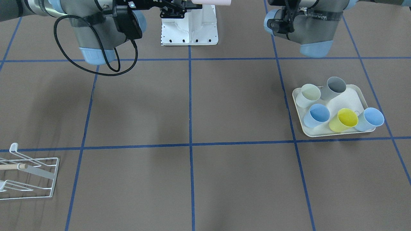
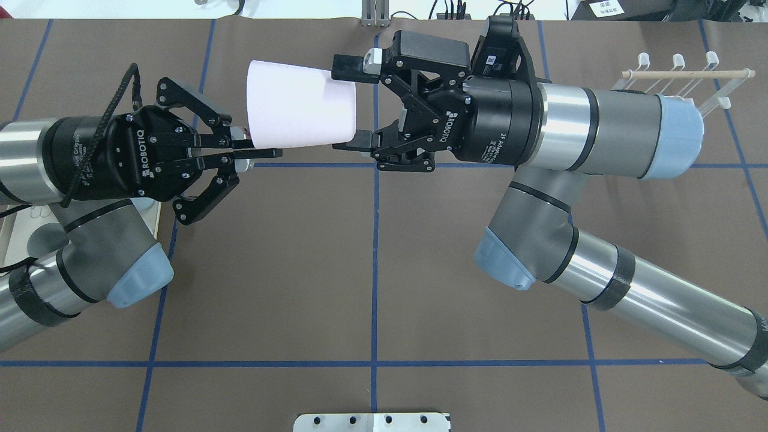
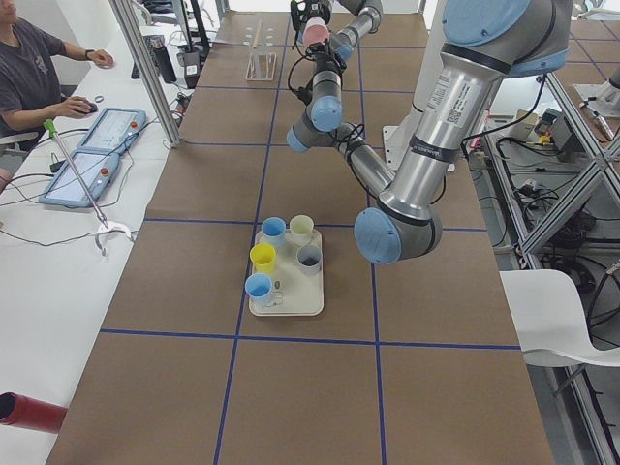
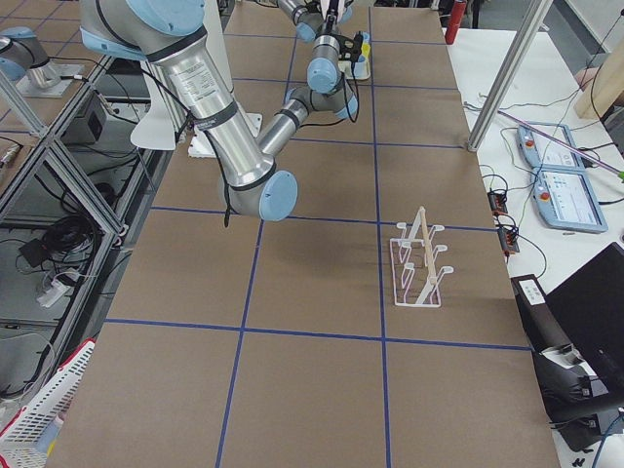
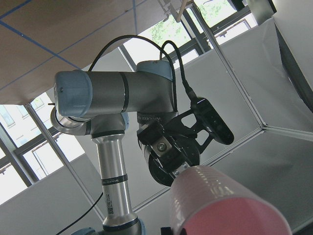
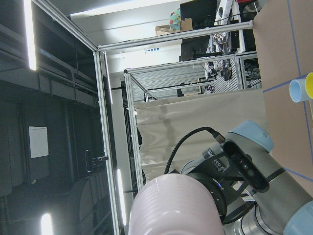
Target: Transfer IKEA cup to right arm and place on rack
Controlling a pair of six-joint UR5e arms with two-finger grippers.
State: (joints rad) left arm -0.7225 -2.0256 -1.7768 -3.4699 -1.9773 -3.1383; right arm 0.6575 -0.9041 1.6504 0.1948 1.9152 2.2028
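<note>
At the far left of the overhead view, a cream tray (image 2: 9, 237) peeks out from under the left arm's elbow. The left hand (image 2: 258, 146), black and angular with white lettering on its body, has its two slim fingers pressed close together, pinching the wall of the IKEA cup (image 2: 297, 111) at the wide rim. The cup is a smooth, glossy, pale-pink plastic cone. It is held on its side high above the brown table (image 2: 270, 270), with its mouth toward the left hand and its narrow base pointing right. The right hand (image 2: 348, 105) meets it from that side with its fingers spread apart, straddling the base. The upper pad stands clear of the cup, while the lower fingertip lies just at the cup's lower edge, and I cannot tell whether it touches. Past the right arm's silver and grey wrist, at the table's far right corner, stands the rack (image 2: 684, 74), made of thin white wire with upturned prongs and a light wooden rod through it.
</note>
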